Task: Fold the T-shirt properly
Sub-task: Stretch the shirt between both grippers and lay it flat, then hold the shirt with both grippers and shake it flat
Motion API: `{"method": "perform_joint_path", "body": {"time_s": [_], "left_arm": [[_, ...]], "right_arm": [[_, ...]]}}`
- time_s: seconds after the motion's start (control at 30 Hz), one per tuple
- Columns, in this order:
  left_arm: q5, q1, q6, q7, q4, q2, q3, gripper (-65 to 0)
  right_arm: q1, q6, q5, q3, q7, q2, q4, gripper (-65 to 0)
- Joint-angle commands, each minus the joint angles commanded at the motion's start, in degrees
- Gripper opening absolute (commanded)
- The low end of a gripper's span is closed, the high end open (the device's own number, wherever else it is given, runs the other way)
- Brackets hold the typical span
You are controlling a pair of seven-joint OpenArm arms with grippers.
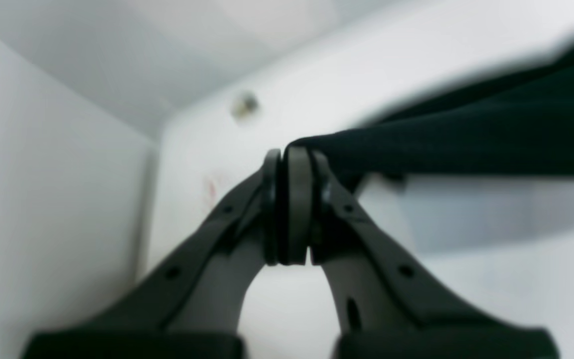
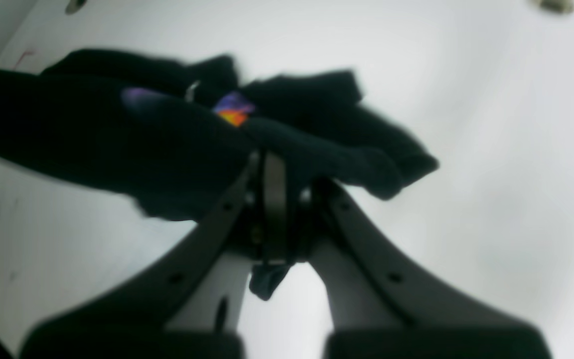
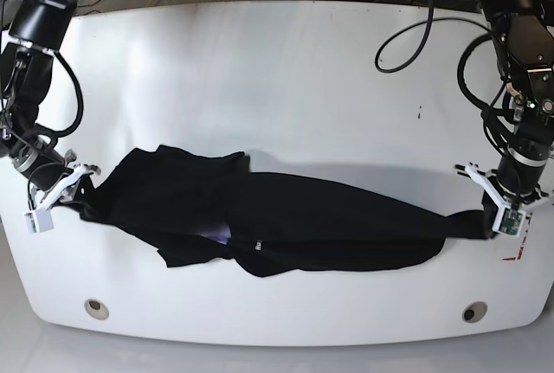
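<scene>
The black T-shirt [image 3: 277, 217] hangs stretched in a long band between my two grippers, low over the white table [image 3: 286, 87]. My left gripper [image 3: 492, 215] is shut on the shirt's right end; in the left wrist view its closed fingertips [image 1: 291, 164] pinch black cloth [image 1: 466, 144]. My right gripper [image 3: 80, 193] is shut on the shirt's left end; in the right wrist view [image 2: 274, 174] cloth bunches around the fingers. A bit of the orange and purple print [image 2: 233, 110] shows in the folds; most of the print is hidden.
The table's front edge has two round holes [image 3: 97, 308] [image 3: 473, 311]. A small red mark [image 3: 512, 256] lies near the left gripper. Cables [image 3: 424, 35] trail across the table's far left. The table's left and right edges lie close beside the grippers.
</scene>
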Motion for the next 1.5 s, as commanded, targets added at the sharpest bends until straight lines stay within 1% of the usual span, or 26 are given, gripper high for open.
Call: {"method": "perform_joint_path", "body": {"time_s": [0.1,0.13,0.2,0.27,0.33,0.4,0.47,0.57,0.67,0.77,0.83,0.93,1.0,1.03,1.5], "left_arm": [[0.00,6.42,-0.26,-1.93,-0.09,1.58,-2.02,-64.6],[0.00,8.18,-0.79,-2.46,-0.09,1.85,-2.46,-64.6],[0.09,11.96,-2.20,-3.34,0.00,3.87,-3.16,-64.6],[0.18,16.09,-3.25,-3.60,0.00,5.45,-5.27,-64.6],[0.26,18.73,-3.87,-4.84,-0.18,6.15,-7.30,-64.6],[0.26,20.66,-4.40,-6.24,-0.35,7.38,-8.00,-64.6],[0.35,23.38,-4.48,-7.30,-0.35,7.91,-8.88,-64.6],[0.00,28.22,-4.48,-8.70,-0.53,7.74,-9.76,-64.6],[0.00,30.33,-4.48,-8.44,-0.70,7.65,-10.20,-64.6],[0.00,33.41,-4.57,-8.88,-1.49,6.33,-12.84,-64.6],[0.00,33.41,-6.59,-8.88,-3.08,5.54,-14.24,-64.6],[0.44,33.41,-13.01,-8.88,-6.51,5.36,-16.88,-64.6],[0.53,33.58,-15.12,-8.79,-8.09,5.45,-18.29,-64.6],[0.53,33.67,-15.74,-8.70,-8.79,5.45,-18.37,-64.6],[0.35,35.60,-16.09,-8.79,-9.14,5.36,-18.73,-64.6]], "right_arm": [[-5.80,0.00,0.00,2.99,-0.09,-2.20,3.34,-65.0],[-7.65,0.00,0.00,4.13,-0.09,-2.64,4.13,-65.0],[-11.52,0.00,0.00,6.24,-0.09,-3.96,5.63,-65.0],[-15.38,0.00,0.00,8.00,-0.26,-5.19,6.95,-65.0],[-18.11,0.00,0.00,9.76,-1.23,-6.24,7.82,-65.0],[-20.48,0.00,0.00,11.34,-2.11,-7.91,8.26,-65.0],[-22.42,0.00,0.00,12.22,-2.99,-9.32,8.26,-65.0],[-26.29,0.00,-0.18,13.10,-4.31,-10.90,9.32,-65.0],[-28.92,-0.09,-0.09,13.71,-4.40,-13.27,9.41,-65.0],[-31.91,-0.09,-0.09,15.03,-4.40,-13.89,9.41,-65.0],[-32.35,-0.09,-0.35,15.21,-4.40,-14.42,9.05,-65.0],[-33.58,-0.09,-0.53,15.47,-4.40,-15.91,8.88,-65.0],[-34.46,-0.09,-0.53,15.21,-4.40,-15.91,8.88,-65.0],[-34.46,-0.18,-0.53,15.12,-4.40,-15.91,8.88,-65.0],[-34.99,-0.18,-0.44,15.03,-4.40,-16.00,8.97,-65.0]]}}
